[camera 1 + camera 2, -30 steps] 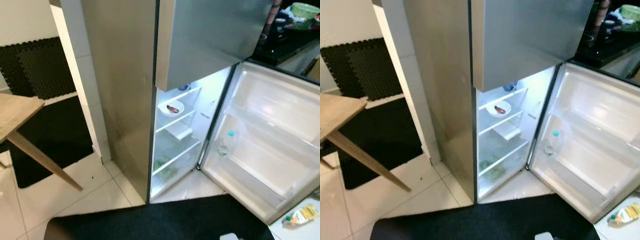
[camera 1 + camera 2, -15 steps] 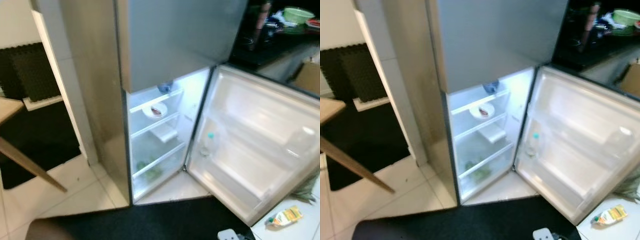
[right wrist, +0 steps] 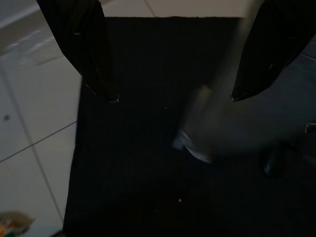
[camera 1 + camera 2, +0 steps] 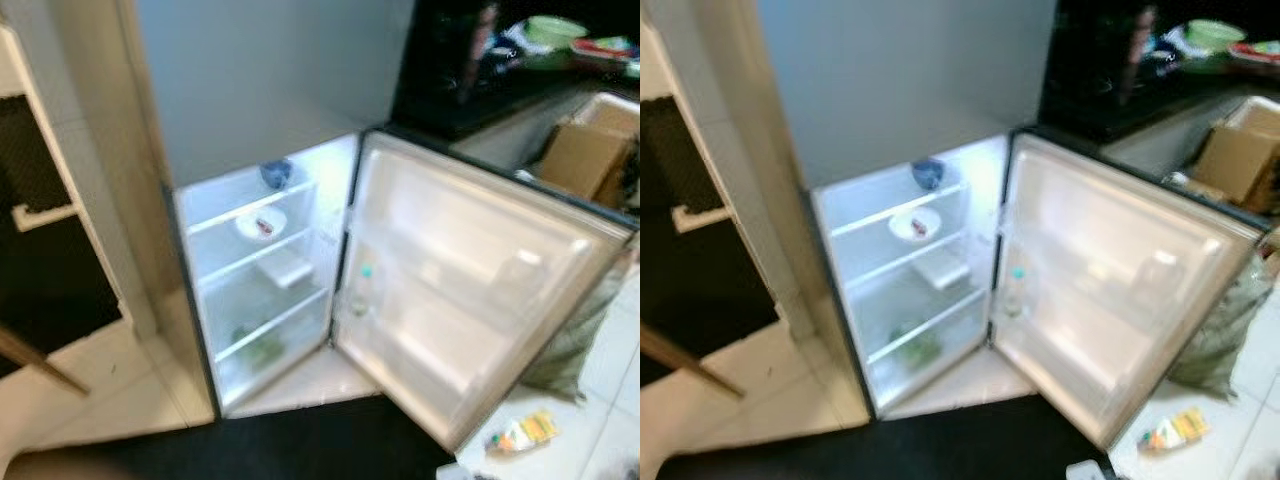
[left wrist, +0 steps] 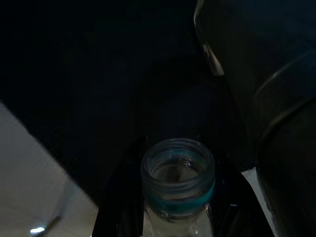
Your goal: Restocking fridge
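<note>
While the right end effector (image 3: 170, 94) gapes wide, the left end effector (image 5: 170, 207) grips an uncapped bottle (image 5: 177, 182), neck pointing up toward its wrist camera.

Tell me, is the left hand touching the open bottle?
Touching. The left wrist view shows the left hand with black fingers against both sides of the bottle.

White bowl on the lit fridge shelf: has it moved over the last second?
No. The white bowl sits on the same glass shelf above the flat white container; the whole picture has shifted, so the camera turned, not the bowl.
</note>
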Available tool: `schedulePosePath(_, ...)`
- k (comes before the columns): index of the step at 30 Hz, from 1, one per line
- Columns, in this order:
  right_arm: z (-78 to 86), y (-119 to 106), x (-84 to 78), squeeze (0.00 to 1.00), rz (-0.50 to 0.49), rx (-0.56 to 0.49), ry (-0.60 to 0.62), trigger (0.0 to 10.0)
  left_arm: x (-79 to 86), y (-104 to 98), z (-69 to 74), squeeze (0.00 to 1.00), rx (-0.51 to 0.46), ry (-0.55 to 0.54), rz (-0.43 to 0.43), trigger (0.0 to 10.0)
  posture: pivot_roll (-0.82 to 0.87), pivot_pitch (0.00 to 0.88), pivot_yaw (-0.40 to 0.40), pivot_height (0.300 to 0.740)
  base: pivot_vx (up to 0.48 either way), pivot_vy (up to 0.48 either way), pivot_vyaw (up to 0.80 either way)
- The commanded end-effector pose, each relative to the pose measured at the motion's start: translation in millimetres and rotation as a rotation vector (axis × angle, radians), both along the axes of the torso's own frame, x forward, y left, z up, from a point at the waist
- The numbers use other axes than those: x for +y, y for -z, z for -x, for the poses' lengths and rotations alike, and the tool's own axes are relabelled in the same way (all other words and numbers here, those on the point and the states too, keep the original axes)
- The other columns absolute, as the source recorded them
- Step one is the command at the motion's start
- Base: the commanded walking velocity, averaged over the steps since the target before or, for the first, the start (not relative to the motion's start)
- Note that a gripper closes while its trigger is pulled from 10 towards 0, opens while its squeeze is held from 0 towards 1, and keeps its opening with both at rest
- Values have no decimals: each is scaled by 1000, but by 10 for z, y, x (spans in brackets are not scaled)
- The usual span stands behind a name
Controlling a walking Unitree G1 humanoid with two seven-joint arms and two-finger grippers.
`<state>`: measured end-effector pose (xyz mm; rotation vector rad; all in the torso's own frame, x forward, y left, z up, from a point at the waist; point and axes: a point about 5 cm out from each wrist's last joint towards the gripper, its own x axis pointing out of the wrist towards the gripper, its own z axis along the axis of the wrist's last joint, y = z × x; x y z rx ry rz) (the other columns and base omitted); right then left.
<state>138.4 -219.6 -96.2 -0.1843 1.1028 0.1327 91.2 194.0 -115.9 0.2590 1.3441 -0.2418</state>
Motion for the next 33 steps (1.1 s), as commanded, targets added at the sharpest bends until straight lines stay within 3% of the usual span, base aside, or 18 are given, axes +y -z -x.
schedulePosePath(1, 96, 27, -36, 0, 8, 34, 9, 10000, -179, -57, -283, 0, -116, 12, 60, 10000, -74, 0, -14, 740, 0, 0, -800)
schedulePosePath(33, 120, 39, -22, 0, 12, 46, 6, 10000, -146, -60, -288, 0, -130, 34, 19, 10000, -70, 0, -12, 740, 0, 0, -756)
